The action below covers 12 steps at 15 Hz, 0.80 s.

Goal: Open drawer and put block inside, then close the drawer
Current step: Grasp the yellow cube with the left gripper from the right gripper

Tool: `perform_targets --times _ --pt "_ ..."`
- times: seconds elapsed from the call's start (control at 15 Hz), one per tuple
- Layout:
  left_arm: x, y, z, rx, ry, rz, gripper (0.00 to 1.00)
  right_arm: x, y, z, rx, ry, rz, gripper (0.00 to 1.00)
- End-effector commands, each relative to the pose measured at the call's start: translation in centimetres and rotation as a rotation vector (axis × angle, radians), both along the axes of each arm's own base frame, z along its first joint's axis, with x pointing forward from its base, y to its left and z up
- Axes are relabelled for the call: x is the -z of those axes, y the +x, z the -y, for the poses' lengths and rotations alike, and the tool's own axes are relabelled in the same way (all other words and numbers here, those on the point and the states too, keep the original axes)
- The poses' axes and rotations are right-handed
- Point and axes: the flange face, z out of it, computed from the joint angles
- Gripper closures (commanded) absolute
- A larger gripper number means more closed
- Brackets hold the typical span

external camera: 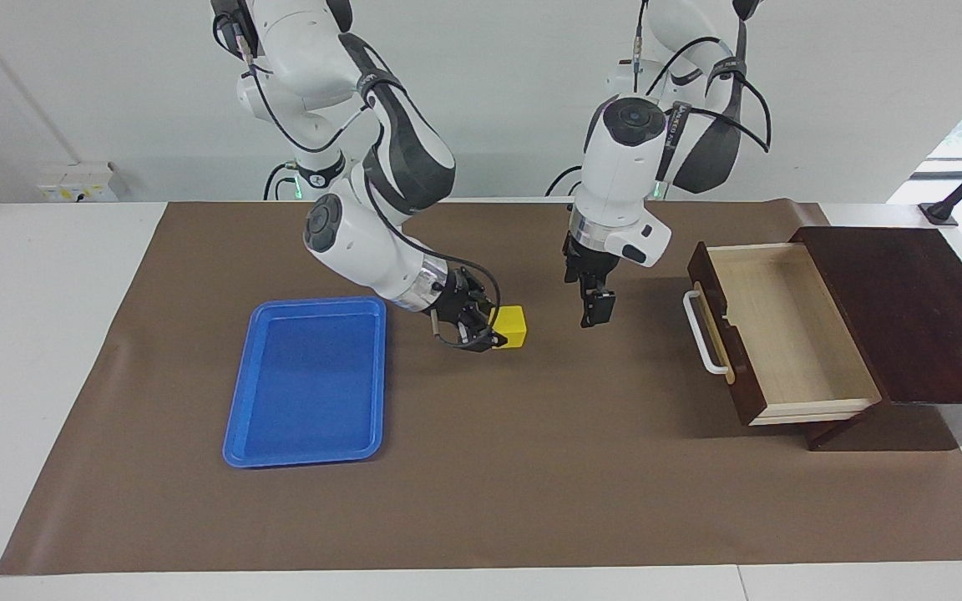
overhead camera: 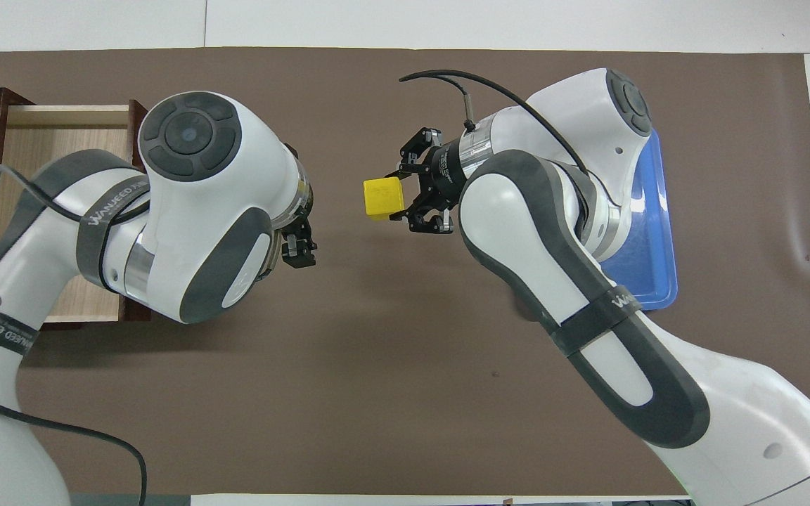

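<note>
Left gripper (external camera: 595, 315) between block (external camera: 512, 326) and drawer (external camera: 782, 330).
</note>
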Motion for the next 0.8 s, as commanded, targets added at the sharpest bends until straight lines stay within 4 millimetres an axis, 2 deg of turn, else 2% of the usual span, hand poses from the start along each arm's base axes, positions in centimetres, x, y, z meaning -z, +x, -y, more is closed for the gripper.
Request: perform_targets --times 0.0,0.13,0.33,0.47,0.6,0.67,0.73 --pt "1.5 2.6 4.7 -0.023 0.021 -0.033 0.00 -0.5 0.1 -0.7 0.019 0.001 0.011 1.00" --pt "1.4 2.4 5.8 -0.015 0.002 -0.009 0.00 -0.7 -0.1 -1.5 0.023 0.028 0.007 1.00" --pt "1.3 2.4 6.5 -0.007 -0.021 0.022 0.00 -0.7 -0.1 -1.5 0.024 0.028 0.008 1.00" --pt "1.8 1.7 7.3 0.010 -0.020 0.023 0.00 -0.7 -0.1 -1.5 0.024 0.029 0.006 1.00" --pt "2.0 1.6 7.2 0.009 -0.014 0.015 0.00 -0.7 -0.1 -1.4 0.024 0.028 0.005 1.00" --pt "2.1 1.7 7.1 0.007 -0.012 0.012 0.03 -0.7 -0.1 -1.5 0.022 0.028 0.005 1.00" --pt "2.1 1.6 7.0 0.007 -0.010 0.011 0.13 -0.7 -0.1 -1.5 0.023 0.028 0.007 1.00"
